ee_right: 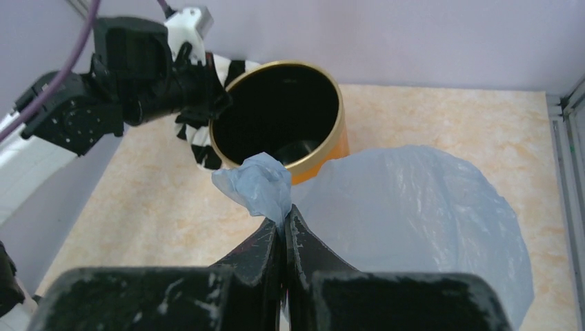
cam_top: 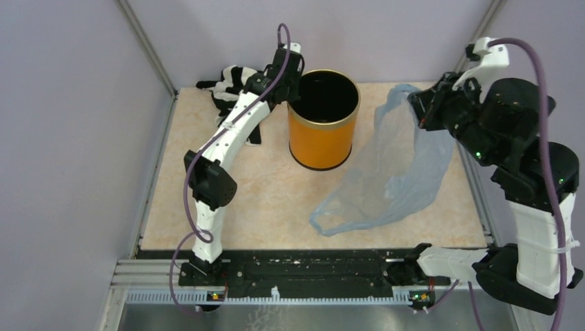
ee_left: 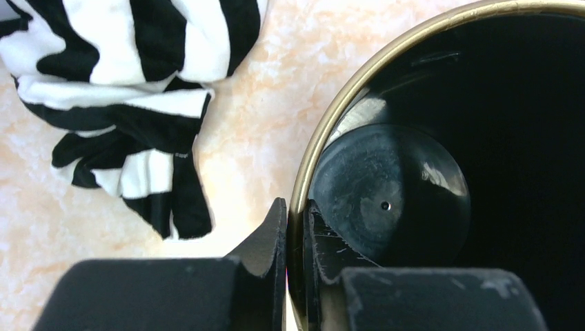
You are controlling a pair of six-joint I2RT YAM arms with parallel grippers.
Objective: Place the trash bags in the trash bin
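One thin bag [cam_top: 397,172] is my whole job, and my right tool [cam_top: 419,110] has it. The two fingers are pressed together on a bunched wad of the bag's upper edge, held up to the right of the bin [cam_top: 321,141] and well above its rim. The plastic is pale blue, see-through and crinkly, and the counter [cam_top: 234,200] shows through it. From the pinch it hangs down in a wide, loose sheet. Its lower end is spread on the counter to the right of the bin and in front of it, with a loop-shaped edge lying nearest my bases. I cannot tell whether the sheet touches the bin's wall.

That bin stands upright, with an orange wall, a brassy rim and a black inside. My left tool [ee_left: 295,207] is closed on its left rim, one finger outside and one inside. A striped cloth [ee_left: 124,89] lies crumpled to the left of the bin.
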